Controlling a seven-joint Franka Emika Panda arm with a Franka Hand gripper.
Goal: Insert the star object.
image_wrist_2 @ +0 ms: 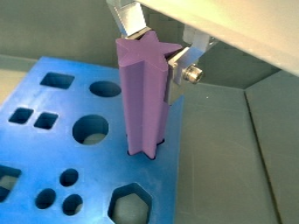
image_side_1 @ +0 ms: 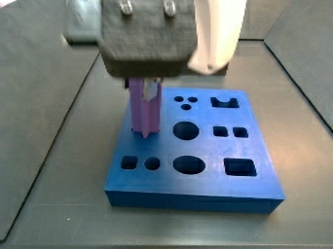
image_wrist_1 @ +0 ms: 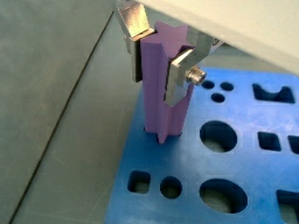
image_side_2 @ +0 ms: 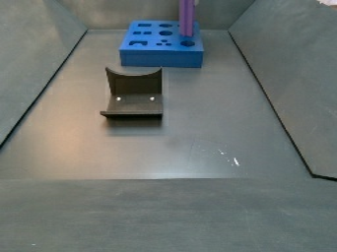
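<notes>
The star object (image_wrist_1: pixel 158 96) is a lilac peg standing upright, also seen in a wrist view (image_wrist_2: pixel 142 101) and in both side views (image_side_1: pixel 144 109) (image_side_2: pixel 187 20). My gripper (image_wrist_1: pixel 156 63) is shut on its upper part, one silver finger (image_wrist_2: pixel 131 26) on each side. The peg's lower end sits in a hole near one edge of the blue block (image_wrist_1: pixel 239 179), which has several shaped holes (image_wrist_2: pixel 41 153). In a side view the gripper body (image_side_1: pixel 150 49) hangs over the block (image_side_1: pixel 208 185) and hides the fingers. The block stands at the far end of the floor (image_side_2: pixel 142 51).
The dark fixture (image_side_2: pixel 133 94) stands on the grey floor in front of the blue block. Sloping grey walls (image_side_2: pixel 283 108) bound the floor on both sides. A round hole (image_wrist_2: pixel 91 129) lies right beside the peg.
</notes>
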